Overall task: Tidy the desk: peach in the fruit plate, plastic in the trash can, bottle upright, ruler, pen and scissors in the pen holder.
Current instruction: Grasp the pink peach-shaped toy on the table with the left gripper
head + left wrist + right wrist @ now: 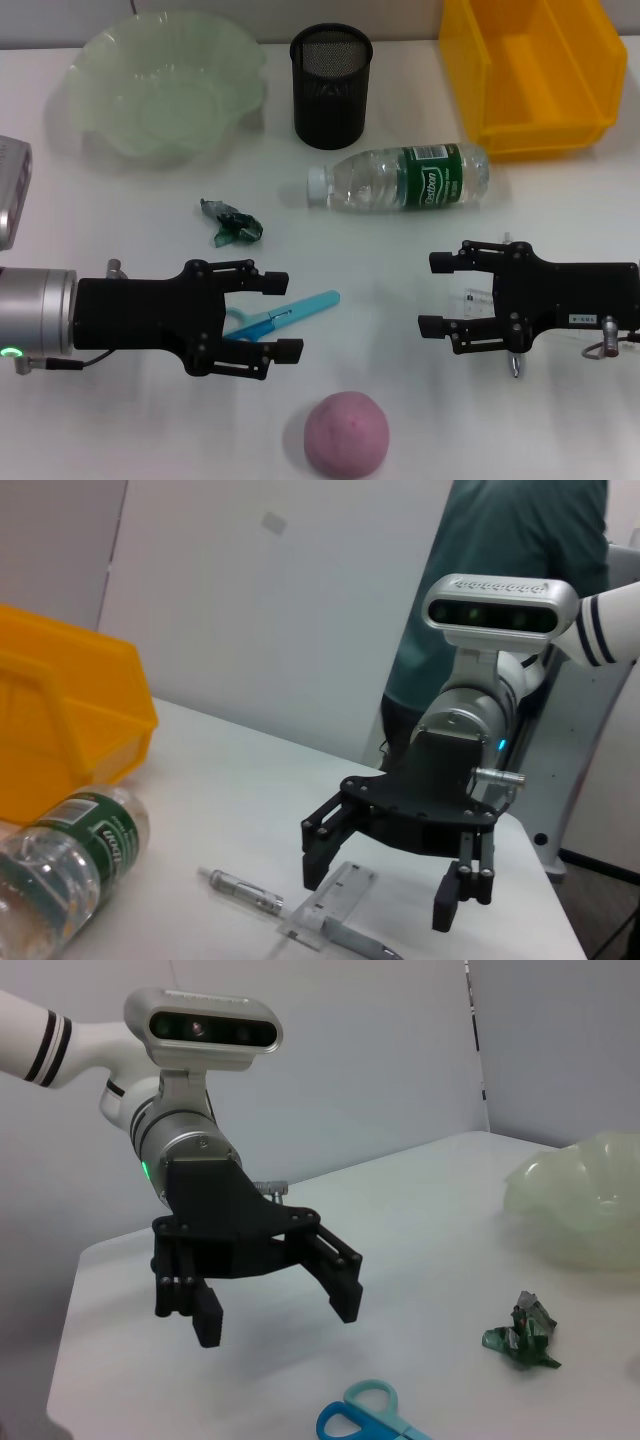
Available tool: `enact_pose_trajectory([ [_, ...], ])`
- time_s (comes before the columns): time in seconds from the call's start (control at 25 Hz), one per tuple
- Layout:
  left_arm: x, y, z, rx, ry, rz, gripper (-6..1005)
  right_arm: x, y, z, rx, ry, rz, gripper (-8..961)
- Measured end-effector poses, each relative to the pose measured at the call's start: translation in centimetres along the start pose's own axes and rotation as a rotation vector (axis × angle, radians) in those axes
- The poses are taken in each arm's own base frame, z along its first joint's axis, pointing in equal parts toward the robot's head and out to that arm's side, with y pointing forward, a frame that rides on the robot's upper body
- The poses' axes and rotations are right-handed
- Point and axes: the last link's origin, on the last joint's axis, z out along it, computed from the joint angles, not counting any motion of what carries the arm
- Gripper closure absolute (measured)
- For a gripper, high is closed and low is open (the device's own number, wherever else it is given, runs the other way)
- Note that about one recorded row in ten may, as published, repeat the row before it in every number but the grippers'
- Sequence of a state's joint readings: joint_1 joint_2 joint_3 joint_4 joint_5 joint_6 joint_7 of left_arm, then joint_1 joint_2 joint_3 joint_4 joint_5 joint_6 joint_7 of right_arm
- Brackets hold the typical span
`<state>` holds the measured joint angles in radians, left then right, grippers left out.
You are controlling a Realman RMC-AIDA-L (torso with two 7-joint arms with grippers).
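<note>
A pink peach (346, 433) lies at the table's front edge. The crumpled green plastic (232, 224) (522, 1335) sits left of centre. On its side near the middle rests the bottle (405, 178) (60, 865). My left gripper (283, 316) (277, 1312) is open, hovering over the blue scissors (290, 312) (365, 1415). My right gripper (433, 294) (380, 888) is open above the clear ruler (480, 297) (330, 905), with the pen (515, 365) (240, 888) lying beside it. At the back stand the black mesh pen holder (331, 85), the green fruit plate (165, 85) (585, 1205) and the yellow trash can (540, 70) (60, 730).
My grey left wrist camera shows at the left edge of the head view. A person in a teal shirt (520, 540) stands behind the right arm, beyond the table's edge.
</note>
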<state>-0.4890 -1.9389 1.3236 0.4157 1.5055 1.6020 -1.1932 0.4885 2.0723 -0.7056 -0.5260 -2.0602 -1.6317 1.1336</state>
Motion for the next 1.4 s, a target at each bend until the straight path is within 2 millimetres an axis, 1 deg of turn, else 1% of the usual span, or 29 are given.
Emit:
enact_pose_trajectory([
  [0.24,0.3,0.7,0.7,-0.063,0.0,-0.004,153,0.1,0.0,0.0,0.003,0.001,0.001,124],
  [0.32,0.0,1.3,1.8,-0.108,-0.018,-0.007,153,0.0,0.0,0.0,0.004,0.002,0.001,124],
  [0.52,-0.3,1.7,2.5,-0.129,-0.026,-0.01,153,0.0,0.0,0.0,0.004,0.002,0.0,125],
  [0.56,-0.5,1.9,3.0,-0.139,-0.036,-0.009,153,0.0,0.0,0.0,0.004,0.002,0.0,125],
  [0.88,-1.6,2.2,4.5,-0.132,-0.087,-0.013,153,0.0,-0.1,0.0,0.005,0.003,-0.002,125],
  [1.0,-1.9,2.2,4.8,-0.129,-0.103,-0.014,153,0.0,-0.1,0.1,0.005,0.003,-0.002,125],
  [1.08,-2.5,2.3,5.2,-0.126,-0.137,-0.018,153,-0.1,-0.2,0.1,0.003,0.002,-0.002,125],
  [1.4,-3.3,2.2,5.9,-0.101,-0.171,-0.015,153,-0.1,-0.2,0.2,0.001,0.003,-0.001,125],
])
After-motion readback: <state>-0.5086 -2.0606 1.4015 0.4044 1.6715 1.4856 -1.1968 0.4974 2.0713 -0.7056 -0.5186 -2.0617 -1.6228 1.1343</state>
